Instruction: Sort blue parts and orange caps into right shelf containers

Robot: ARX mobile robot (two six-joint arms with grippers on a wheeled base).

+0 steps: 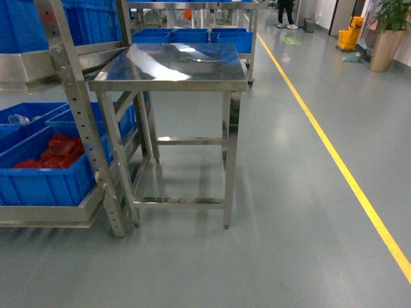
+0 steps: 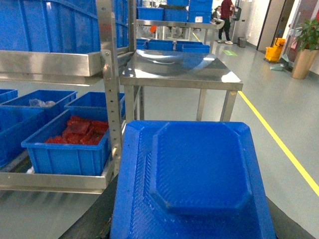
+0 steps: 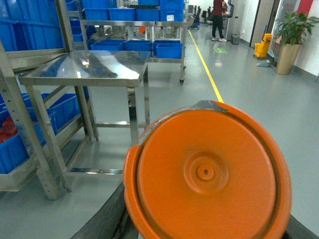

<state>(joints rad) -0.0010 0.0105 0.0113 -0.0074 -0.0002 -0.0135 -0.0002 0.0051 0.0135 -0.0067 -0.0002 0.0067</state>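
Note:
A blue part (image 2: pixel 199 169), flat with a raised octagonal face, fills the lower left wrist view; my left gripper (image 2: pixel 192 226) is shut on it, dark fingers (image 2: pixel 94 219) showing at its sides. A round orange cap (image 3: pixel 207 174) fills the lower right wrist view, with my right gripper (image 3: pixel 207 229) shut on it. Neither gripper shows in the head view. The steel shelf (image 1: pixel 70 96) stands at the left, carrying blue containers (image 1: pixel 45 179); one holds red pieces (image 1: pixel 54 154).
A stainless table (image 1: pixel 170 67) stands just right of the shelf. Behind it is another rack with blue bins (image 1: pixel 192 35). A yellow floor line (image 1: pixel 340 160) runs along the right. A potted plant (image 1: pixel 388 32) and a person (image 1: pixel 286 13) are far back.

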